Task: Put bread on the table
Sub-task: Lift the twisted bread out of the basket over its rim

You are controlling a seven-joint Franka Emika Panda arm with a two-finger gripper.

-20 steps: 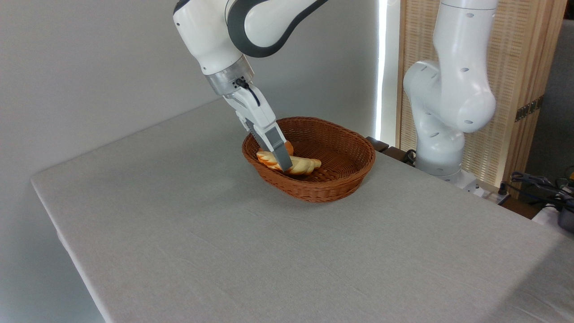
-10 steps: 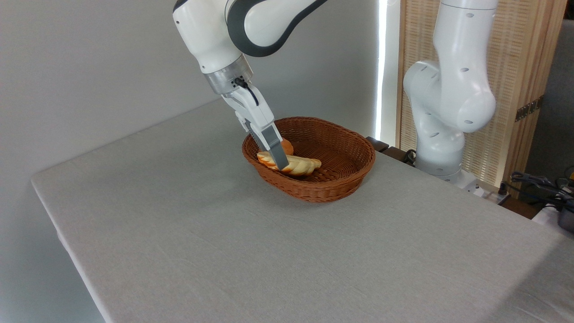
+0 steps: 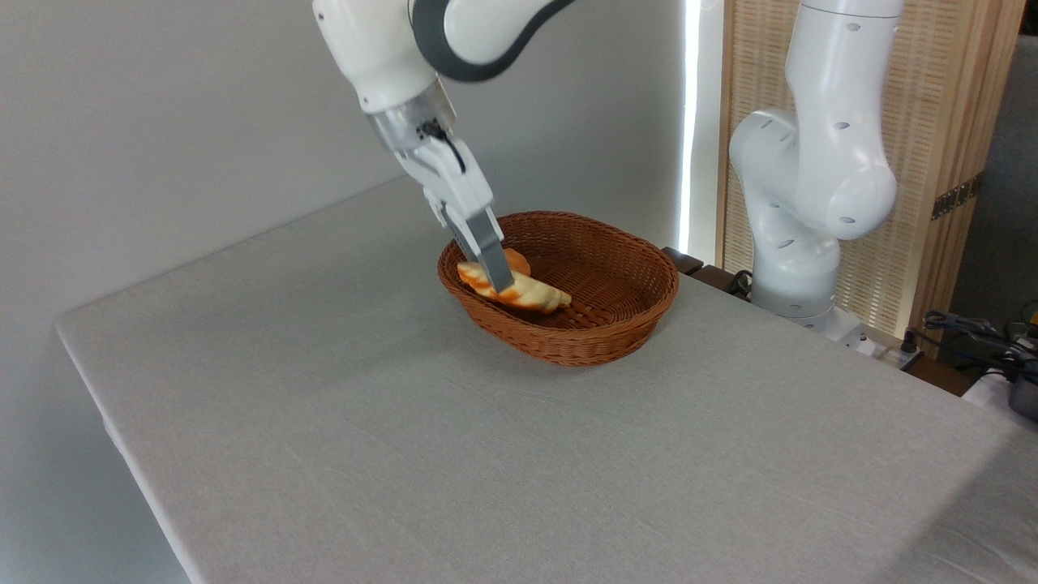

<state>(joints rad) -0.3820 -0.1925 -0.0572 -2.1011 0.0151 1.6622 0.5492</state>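
Observation:
The bread (image 3: 531, 294), a pale yellow twisted loaf with orange-brown edges, hangs tilted inside the brown wicker basket (image 3: 616, 324), its left end raised near the rim. My gripper (image 3: 501, 284) reaches down from the upper left and is shut on the bread near that left end. The grey finger (image 3: 490, 255) in front hides part of the loaf. The table (image 3: 405, 422) with its light grey cloth spreads wide in front of the basket.
A round orange bun (image 3: 516, 261) lies in the basket just behind the gripper. A second white robot arm (image 3: 803, 186) stands at the table's right rear. Cables and dark gear (image 3: 985, 341) sit at the far right edge.
The gripper has risen and shifted slightly left, lifting the bread with it. The loaf's left end came up, so it now tilts down to the right.

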